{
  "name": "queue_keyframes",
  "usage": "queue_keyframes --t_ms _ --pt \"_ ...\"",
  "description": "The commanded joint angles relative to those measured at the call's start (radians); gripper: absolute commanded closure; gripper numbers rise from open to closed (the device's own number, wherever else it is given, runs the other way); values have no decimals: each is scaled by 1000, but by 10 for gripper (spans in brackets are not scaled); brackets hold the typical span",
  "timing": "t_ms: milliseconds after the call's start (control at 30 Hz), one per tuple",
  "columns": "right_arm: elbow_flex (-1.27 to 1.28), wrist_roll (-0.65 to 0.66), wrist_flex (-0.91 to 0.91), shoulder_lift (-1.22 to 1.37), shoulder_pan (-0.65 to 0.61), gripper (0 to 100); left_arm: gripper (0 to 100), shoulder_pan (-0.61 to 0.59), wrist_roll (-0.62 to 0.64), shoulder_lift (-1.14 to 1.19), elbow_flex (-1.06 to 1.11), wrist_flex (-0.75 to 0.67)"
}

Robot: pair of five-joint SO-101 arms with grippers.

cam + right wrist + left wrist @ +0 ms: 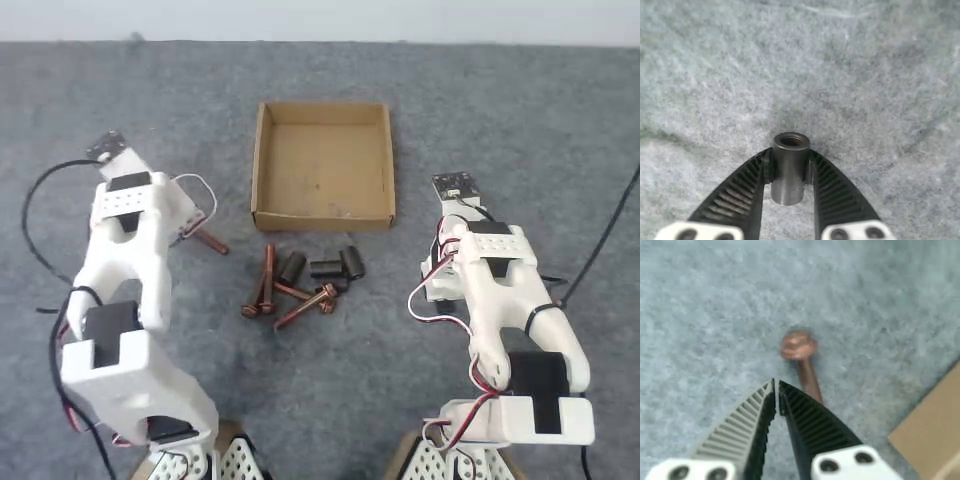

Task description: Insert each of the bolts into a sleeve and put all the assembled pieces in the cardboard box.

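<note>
My right gripper [789, 156] is shut on a black sleeve [788, 172], held upright with its threaded hole facing the camera, above grey carpet. My left gripper [776, 385] is shut with nothing between its fingers. A copper bolt [803, 359] sticks out from behind its dark finger [810, 425]; whether it touches that finger I cannot tell. In the high view this bolt [211, 242] pokes out beside the left arm. Several more bolts [268, 282] and four sleeves [327, 268] lie in front of the cardboard box [262, 160].
The cardboard box has nothing in it and stands at the middle back of the grey carpet. Both white arms [135, 270] flank the pile, with cables trailing at each side. A corner of the box [935, 435] shows in the left wrist view.
</note>
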Motion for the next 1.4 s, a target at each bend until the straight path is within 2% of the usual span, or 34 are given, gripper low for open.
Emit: queue_keyframes --t_ms 0,167,400,700,800,900,1200,1367 --pt "-40 12 -8 -7 8 991 929 -5 18 -48 -39 5" --pt "-40 12 -8 -7 8 991 820 0 21 -71 -33 20" --pt "-40 12 -8 -7 8 991 820 -3 21 34 -50 -48" --pt "-40 12 -8 -7 8 991 820 0 21 104 -133 14" --pt "-40 12 -8 -7 8 991 867 15 18 104 -133 15" --pt "-40 12 -8 -7 8 991 988 35 12 104 -131 17" --pt "-40 12 -8 -7 8 991 991 77 -147 103 -131 78" --pt "-40 12 -8 -7 8 991 991 92 -296 25 -125 120"
